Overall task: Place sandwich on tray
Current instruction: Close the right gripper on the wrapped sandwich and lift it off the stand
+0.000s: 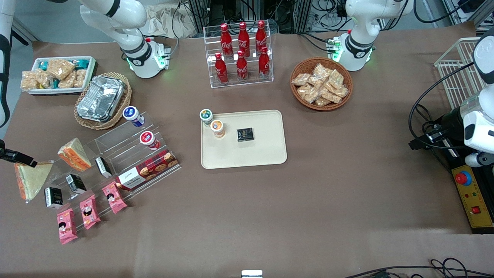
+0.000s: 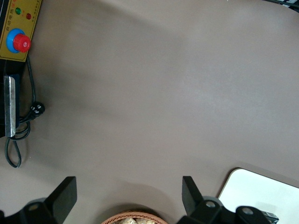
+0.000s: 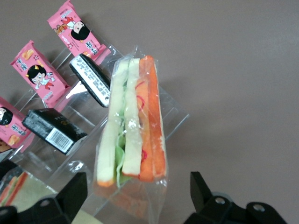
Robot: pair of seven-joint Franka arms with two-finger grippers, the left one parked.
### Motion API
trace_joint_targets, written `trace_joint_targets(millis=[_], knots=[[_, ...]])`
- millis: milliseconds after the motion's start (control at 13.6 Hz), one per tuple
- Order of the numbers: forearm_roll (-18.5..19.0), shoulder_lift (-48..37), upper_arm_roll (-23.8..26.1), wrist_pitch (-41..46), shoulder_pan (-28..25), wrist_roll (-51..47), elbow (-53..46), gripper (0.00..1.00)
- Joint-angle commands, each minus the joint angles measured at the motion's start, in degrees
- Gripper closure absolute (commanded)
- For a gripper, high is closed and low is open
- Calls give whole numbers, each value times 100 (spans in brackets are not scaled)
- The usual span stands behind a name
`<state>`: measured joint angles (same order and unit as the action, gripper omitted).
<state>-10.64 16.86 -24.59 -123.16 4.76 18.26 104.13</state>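
The gripper (image 3: 135,196) hovers over the clear-wrapped flat triangle sandwich (image 1: 32,178), jaws wide open. It looks soft and slippery; pinch its white bread faces gently.

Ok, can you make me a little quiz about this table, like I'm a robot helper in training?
1. True or false: the sandwich already lies on the tray.
2. How many Coca-Cola bottles stand in the clear rack?
3. Where is the gripper? A: over the tray. B: right by the sandwich, at the working arm's end of the table. C: over the Coca-Cola bottles.

Key: 1 false, 2 six, 3 B.
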Motion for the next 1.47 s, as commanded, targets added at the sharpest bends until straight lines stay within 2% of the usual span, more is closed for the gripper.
trace_joint_targets(millis=[0,294,367,440,587,661,881,954,1028,1101,1248,1394], knots=[[-193,124,7,-190,-10,134,-16,2],[-333,212,16,-217,-10,134,19,9],[-333,221,16,-217,-10,134,19,17],[-333,230,16,-209,-10,134,19,20],[-333,239,16,-182,-19,134,19,44],[-333,239,16,-156,-19,134,19,52],[-333,203,16,159,51,457,-42,55],[-333,186,16,239,60,598,-60,63],[-333,107,-2,283,43,652,-60,65],[-316,-41,-2,475,25,670,-68,76],[-307,-323,-2,888,-18,662,-165,81],[-307,-674,33,1327,-36,670,-226,82]])
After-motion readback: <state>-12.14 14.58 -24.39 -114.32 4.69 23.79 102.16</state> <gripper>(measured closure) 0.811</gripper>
